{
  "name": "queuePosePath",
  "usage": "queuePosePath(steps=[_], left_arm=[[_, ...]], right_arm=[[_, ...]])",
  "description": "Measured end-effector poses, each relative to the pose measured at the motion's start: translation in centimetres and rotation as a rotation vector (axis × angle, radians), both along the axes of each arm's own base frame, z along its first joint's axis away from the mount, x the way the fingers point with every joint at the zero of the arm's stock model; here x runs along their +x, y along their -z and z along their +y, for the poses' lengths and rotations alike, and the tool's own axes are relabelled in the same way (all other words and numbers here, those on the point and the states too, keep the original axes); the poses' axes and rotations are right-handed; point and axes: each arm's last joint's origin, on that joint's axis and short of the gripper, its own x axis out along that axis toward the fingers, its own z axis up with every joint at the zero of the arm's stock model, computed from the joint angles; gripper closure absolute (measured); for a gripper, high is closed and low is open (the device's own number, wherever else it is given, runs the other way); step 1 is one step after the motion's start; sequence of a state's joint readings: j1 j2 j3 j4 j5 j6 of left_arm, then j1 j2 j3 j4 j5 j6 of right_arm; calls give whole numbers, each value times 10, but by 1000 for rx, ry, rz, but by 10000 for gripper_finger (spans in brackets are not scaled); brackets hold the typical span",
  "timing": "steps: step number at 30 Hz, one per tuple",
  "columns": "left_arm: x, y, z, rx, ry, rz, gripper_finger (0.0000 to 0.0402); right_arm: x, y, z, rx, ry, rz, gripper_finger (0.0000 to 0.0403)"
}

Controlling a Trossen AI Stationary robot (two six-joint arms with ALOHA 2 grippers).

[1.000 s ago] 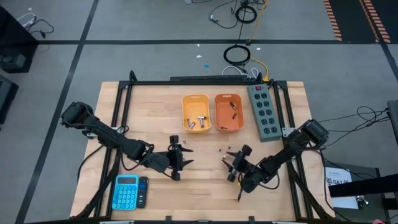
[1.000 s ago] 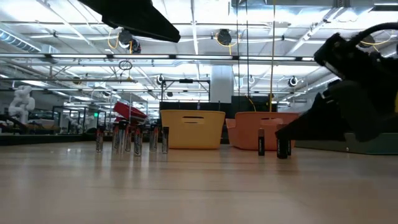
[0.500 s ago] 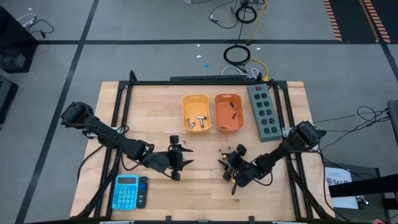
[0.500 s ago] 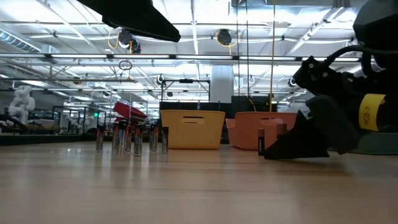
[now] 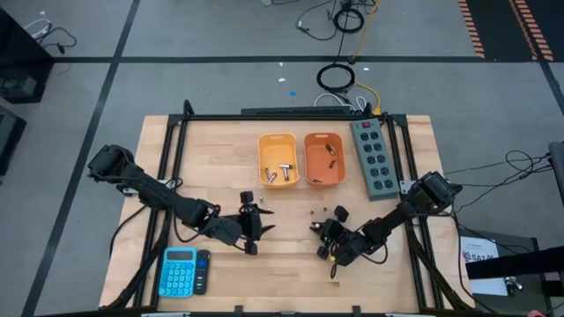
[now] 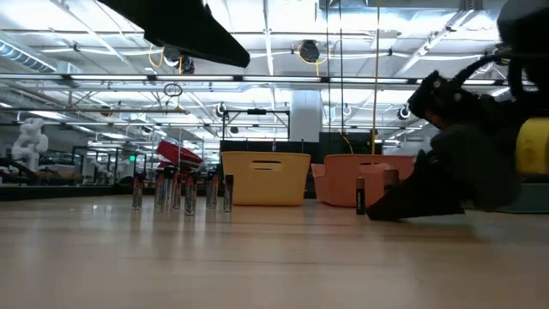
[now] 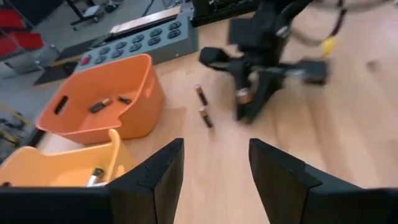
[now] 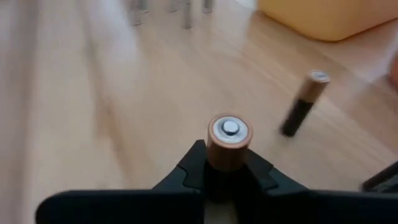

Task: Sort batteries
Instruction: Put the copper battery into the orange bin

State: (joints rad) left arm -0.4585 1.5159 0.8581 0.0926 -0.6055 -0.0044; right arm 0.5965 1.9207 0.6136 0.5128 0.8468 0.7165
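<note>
Several batteries (image 6: pixel 180 190) stand on end on the wooden table (image 5: pixel 211 158), left of its middle. Two more batteries (image 7: pixel 203 106) are near the middle; in the low view one battery (image 6: pixel 360 196) stands upright there. My right gripper (image 5: pixel 326 236) (image 8: pixel 229 163) is low at the table, just on the near side of those two, shut on a copper-topped battery (image 8: pixel 229 134). My left gripper (image 5: pixel 251 227) (image 7: pixel 214 174) hovers open by the left group, holding nothing. Batteries also lie in the yellow bin (image 5: pixel 278 160) and the orange bin (image 5: pixel 323 159). My right gripper pinches the battery between its two fingers, on its side wall just below the copper-coloured top end (image 8: pixel 229 155). The fingers come slanting down from the table's right side. The battery stands upright in the hold, top end up; my gripper hides its lower end.
A grey-green power strip (image 5: pixel 374 158) lies along the right of the bins. A blue calculator (image 5: pixel 179 270) and a dark device lie at the near left corner. Bare wood stretches between the two grippers and along the near edge.
My right gripper has moved toward the table's left and sunk a little, turning at the wrist, to the two batteries near the middle. Its fingers, wide apart before, have shut on a third one beside them. The other two batteries still stand in place.
</note>
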Motion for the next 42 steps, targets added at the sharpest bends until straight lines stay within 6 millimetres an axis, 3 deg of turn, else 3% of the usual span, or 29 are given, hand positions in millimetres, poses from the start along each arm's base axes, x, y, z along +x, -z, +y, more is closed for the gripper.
queuePosePath(steps=[4, 9, 12, 16, 23, 28, 34, 39, 42], left_arm=[[4, 0, 8, 36, -13, 3, 210], [5, 0, 11, 61, -9, 11, 210], [5, 0, 11, 60, -7, 12, 210], [5, 0, 11, 54, 0, 14, 210], [5, 1, 10, 86, 61, 36, 210], [3, 10, 9, 112, 296, 88, 210], [7, 19, 30, 4, 306, 55, 210], [10, 16, 33, -38, 337, 24, 210], [9, 17, 31, -57, 333, 43, 210]], right_arm=[[6, -39, 3, -43, -54, -117, 372], [1, -102, -12, -179, -65, -201, 372], [-2, -132, -42, -256, 20, -195, 372], [-8, -155, -96, -270, 157, -140, 372], [-16, -154, -186, -70, 258, -45, 363], [-21, -130, -218, 102, 264, 95, 349], [-20, -120, -228, 157, 254, 129, 291], [-26, -137, -220, 164, 220, 98, 261], [-31, -151, -201, 150, 168, 97, 261]])
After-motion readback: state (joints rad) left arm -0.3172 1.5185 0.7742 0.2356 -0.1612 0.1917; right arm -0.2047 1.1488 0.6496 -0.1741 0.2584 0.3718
